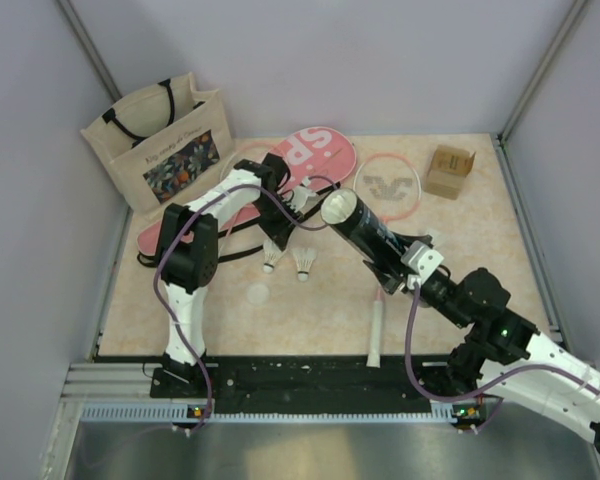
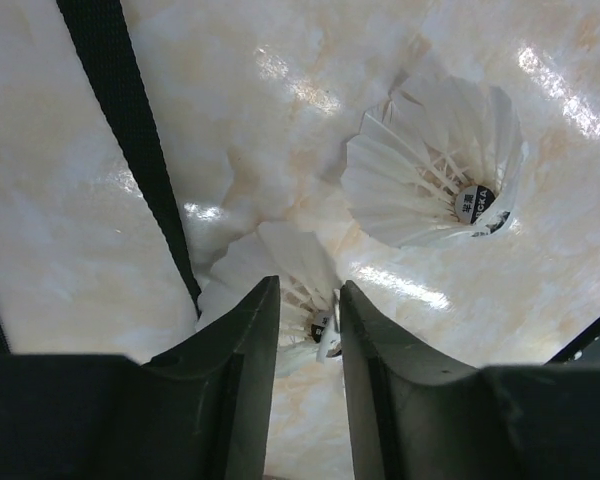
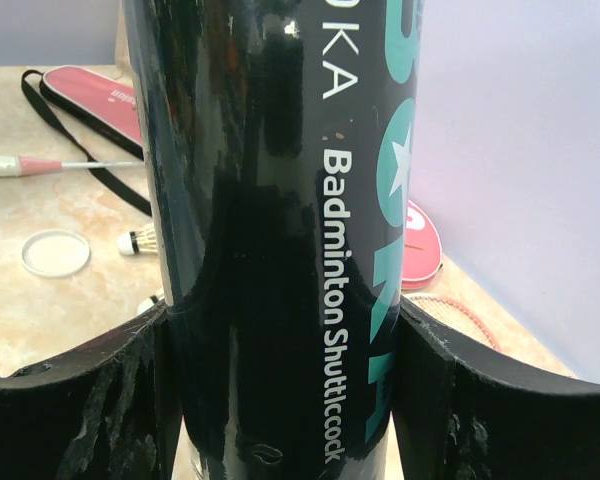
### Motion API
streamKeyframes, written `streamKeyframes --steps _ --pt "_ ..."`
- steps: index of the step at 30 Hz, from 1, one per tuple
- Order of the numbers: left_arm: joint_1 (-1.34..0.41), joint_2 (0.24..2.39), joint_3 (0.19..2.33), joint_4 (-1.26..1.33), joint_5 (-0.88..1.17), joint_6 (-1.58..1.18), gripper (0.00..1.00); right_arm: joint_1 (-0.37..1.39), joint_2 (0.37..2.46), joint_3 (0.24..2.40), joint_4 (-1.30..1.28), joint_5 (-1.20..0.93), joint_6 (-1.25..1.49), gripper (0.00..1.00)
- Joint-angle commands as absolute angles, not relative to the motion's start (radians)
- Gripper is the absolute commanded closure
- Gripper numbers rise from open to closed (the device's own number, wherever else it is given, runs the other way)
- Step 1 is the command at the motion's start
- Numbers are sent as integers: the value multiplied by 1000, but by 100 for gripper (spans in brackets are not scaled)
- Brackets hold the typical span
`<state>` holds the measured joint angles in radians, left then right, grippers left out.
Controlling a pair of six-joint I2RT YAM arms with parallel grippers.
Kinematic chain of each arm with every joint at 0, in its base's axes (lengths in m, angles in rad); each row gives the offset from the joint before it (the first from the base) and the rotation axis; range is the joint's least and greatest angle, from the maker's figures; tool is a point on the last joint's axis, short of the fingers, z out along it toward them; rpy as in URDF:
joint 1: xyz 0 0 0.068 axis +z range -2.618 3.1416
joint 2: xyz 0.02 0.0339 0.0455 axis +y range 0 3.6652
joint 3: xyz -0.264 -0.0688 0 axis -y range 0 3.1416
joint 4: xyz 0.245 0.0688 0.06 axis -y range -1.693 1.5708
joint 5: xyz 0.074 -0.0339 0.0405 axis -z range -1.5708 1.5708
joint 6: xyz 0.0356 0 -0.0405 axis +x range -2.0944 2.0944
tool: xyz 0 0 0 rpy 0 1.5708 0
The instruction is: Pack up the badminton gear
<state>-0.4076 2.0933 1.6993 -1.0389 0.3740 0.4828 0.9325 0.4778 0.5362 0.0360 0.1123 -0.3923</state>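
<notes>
Top external: right claw (image 1: 388, 256) around tube (image 1: 358, 226)

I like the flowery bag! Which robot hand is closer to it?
The left gripper. It hovers to the right of the tote bag; the right gripper is much farther right, holding the dark tube.

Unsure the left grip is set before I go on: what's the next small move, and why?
Probably ease the left gripper shut on the shuttlecock between its fingers; contact isn't clear yet. The right gripper holds the tube tilted, mouth toward the left gripper.
</notes>
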Motion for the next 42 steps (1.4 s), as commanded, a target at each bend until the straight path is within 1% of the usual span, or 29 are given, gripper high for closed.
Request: streamKeyframes --steps 1,7,12,19,24,25,30,34,35,37,39,42 --pt "-408 2074 1716 -1075 364 500 68 927 480 545 101 126 -399 74" --pt "-408 2036 1755 -1109 393 456 100 925 492 538 109 123 -387 74" --pt "-408 1973 1809 -1151 423 378 100 925 511 563 98 110 -365 74" --pt "-399 1778 1827 -1023 431 184 100 925 535 566 49 80 -341 74" --pt "-387 1616 1793 -817 308 -87 100 925 529 557 45 51 -331 74" --pt "-385 1593 1764 -761 302 -128 100 927 534 563 38 43 -331 74" --pt "-385 1331 1594 -452 272 -309 100 925 584 610 3 43 -304 74" --pt "-385 1139 1400 -166 331 -408 100 928 647 640 2 14 -269 73" --pt "-384 1108 1378 -103 362 -417 100 927 664 646 2 9 -264 73" --pt "-387 1063 1356 -74 425 -426 100 928 693 656 8 14 -255 73" --pt "-387 1034 1336 -63 532 -423 100 927 715 664 32 14 -245 73" --pt "-387 997 1296 -63 598 -434 100 927 750 675 75 11 -238 73"
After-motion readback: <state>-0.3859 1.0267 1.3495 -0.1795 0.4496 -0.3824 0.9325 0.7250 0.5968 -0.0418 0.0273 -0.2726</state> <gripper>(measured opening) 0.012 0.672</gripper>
